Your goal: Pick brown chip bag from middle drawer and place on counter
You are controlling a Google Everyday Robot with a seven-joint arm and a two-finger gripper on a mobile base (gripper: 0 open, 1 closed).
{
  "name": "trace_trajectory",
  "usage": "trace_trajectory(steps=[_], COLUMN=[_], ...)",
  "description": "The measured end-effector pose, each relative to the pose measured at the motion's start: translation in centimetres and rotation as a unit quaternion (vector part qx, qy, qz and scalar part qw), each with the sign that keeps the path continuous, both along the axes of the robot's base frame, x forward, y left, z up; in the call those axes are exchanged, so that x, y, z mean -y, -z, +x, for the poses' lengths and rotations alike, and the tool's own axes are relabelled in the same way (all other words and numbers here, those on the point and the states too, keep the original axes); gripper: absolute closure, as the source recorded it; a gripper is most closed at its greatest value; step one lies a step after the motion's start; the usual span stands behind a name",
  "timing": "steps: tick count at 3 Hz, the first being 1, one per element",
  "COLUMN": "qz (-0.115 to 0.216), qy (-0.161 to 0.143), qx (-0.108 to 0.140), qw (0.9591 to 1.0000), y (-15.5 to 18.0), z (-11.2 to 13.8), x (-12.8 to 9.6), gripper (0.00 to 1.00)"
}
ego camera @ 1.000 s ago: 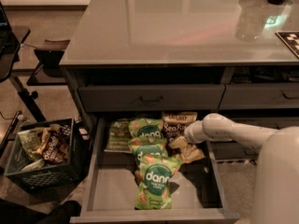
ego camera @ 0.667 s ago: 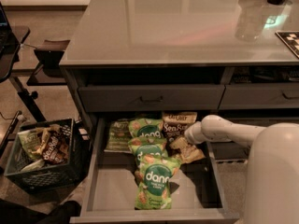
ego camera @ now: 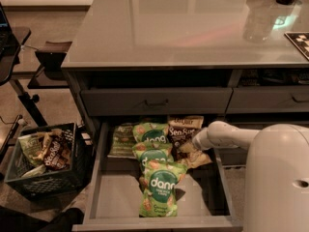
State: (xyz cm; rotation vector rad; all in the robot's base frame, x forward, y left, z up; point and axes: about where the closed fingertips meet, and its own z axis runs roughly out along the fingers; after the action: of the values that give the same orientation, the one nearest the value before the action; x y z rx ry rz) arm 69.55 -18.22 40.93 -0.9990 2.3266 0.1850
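Observation:
The brown chip bag (ego camera: 183, 136) lies at the back right of the open middle drawer (ego camera: 116, 201), tan top up, brown middle with white lettering. My gripper (ego camera: 193, 144) sits at the end of my white arm, which reaches in from the right, and it is right at the bag's lower right part. The wrist hides the fingertips. Several green "dang" bags (ego camera: 158, 187) overlap to the left and in front of the brown bag. The glossy grey counter (ego camera: 178, 28) spreads above the drawers.
A dark crate (ego camera: 46, 166) with snack bags stands on the floor at left. A shut upper drawer with a dark handle (ego camera: 155, 102) is above the open one. A clear container (ego camera: 258, 23) and a dark item stand at the counter's far right. My white body (ego camera: 277, 182) fills the lower right.
My arm has shifted slightly left toward the brown chip bag. The bags have not visibly moved.

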Motion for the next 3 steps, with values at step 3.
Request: trace_trajectory(steps=[3], qz=[0.01], qy=[-0.003], qx=[0.001], qw=[0.9999], y=[-0.52], z=[-0.18], x=[0.0], gripper=[1.0])
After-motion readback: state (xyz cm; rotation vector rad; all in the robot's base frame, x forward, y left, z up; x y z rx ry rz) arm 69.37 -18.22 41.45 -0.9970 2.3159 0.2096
